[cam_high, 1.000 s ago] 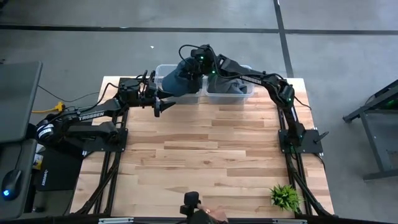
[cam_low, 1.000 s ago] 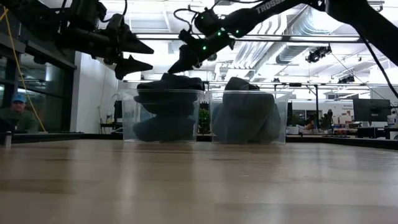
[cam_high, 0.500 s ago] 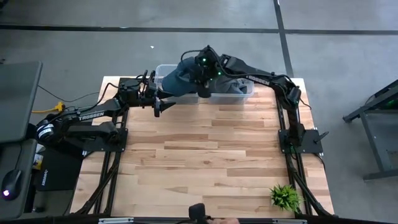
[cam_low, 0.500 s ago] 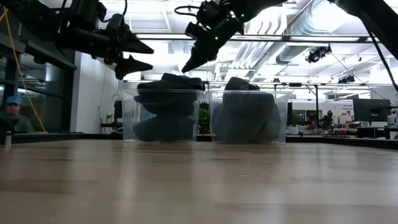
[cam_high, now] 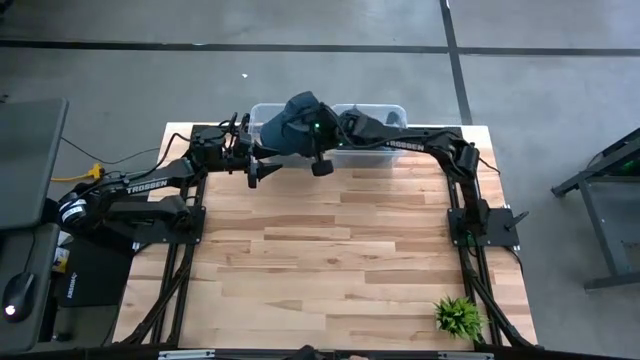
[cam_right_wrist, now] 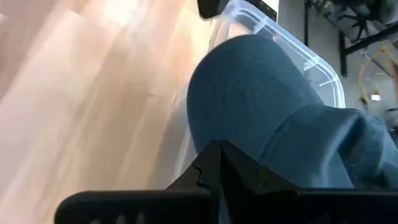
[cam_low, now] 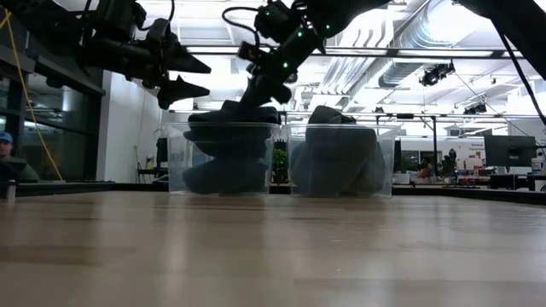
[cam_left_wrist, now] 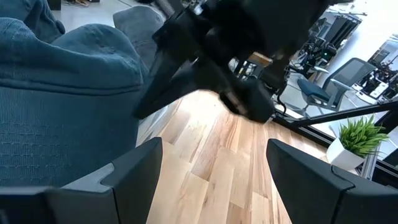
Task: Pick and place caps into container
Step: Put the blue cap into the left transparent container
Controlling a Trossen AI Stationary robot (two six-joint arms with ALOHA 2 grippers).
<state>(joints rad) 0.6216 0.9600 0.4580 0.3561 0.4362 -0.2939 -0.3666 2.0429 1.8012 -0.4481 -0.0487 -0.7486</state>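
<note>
The right arm is stretched leftward along the far edge of the counter (cam_high: 340,250), its right end effector (cam_low: 256,96) lowered over the left container (cam_high: 262,113), fingers pressed together and empty. The caps (cam_high: 292,125) (dark blue) are heaped in that container above its rim; grey caps (cam_low: 337,158) fill the right container (cam_low: 341,160) beside it. The left end effector (cam_high: 252,172) is held just left of the containers above the counter, fingers spread wide, holding nothing.
</note>
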